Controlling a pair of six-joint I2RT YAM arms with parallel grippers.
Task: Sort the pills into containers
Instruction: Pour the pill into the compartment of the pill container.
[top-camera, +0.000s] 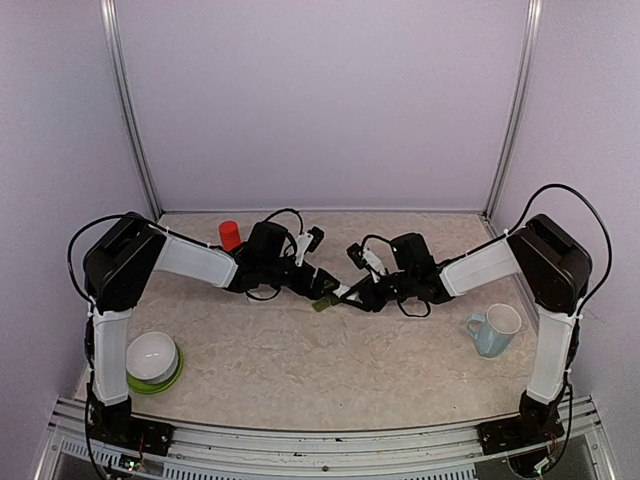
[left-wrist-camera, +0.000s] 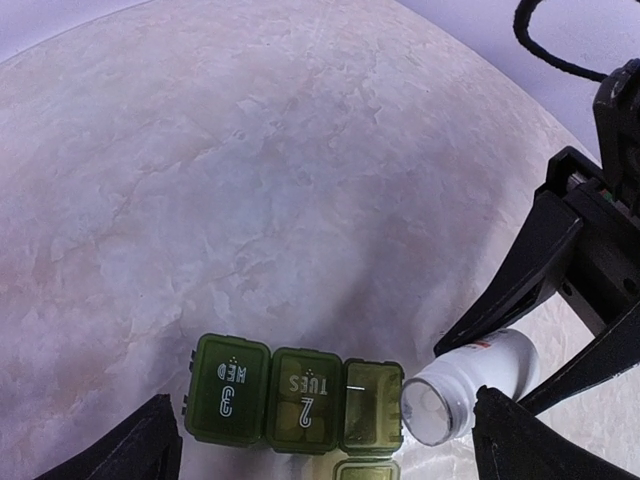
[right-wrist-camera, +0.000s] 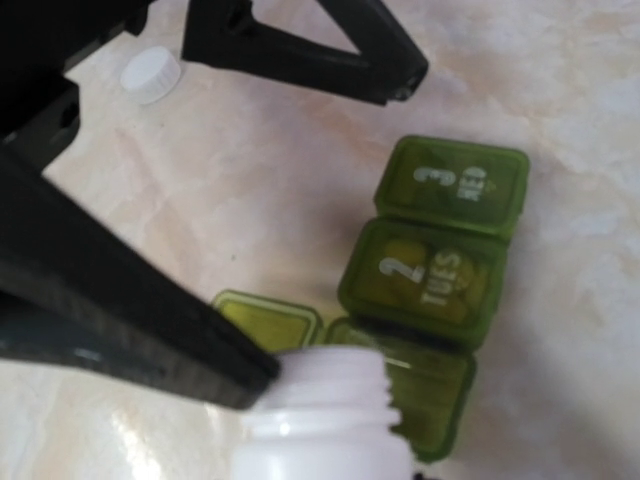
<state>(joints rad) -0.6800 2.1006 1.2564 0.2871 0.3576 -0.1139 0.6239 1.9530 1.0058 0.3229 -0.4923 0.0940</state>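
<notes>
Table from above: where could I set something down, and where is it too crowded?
Bare: the broad near stretch of table between the bowl and the mug; also the back edge right of the red bottle. Crowded: the centre, where the left gripper and right gripper, with the white bottle, meet over the containers.

Table (top-camera: 300, 370); containers (left-wrist-camera: 290, 405); mug (top-camera: 495, 330); plate (top-camera: 150, 387); probably cap (right-wrist-camera: 152, 72).

The left arm (top-camera: 190, 262) rises from its base at seven o'clock with the elbow high and the forearm reaching towards three o'clock. The left claw (top-camera: 318, 283) angles down near the centre of the table (top-camera: 300, 370), jaws spread wide and holding nothing. The right arm (top-camera: 480, 268) mirrors it from five o'clock, reaching towards nine. The right claw (top-camera: 352, 293) is clamped on a small white plastic bottle (left-wrist-camera: 480, 380).
</notes>
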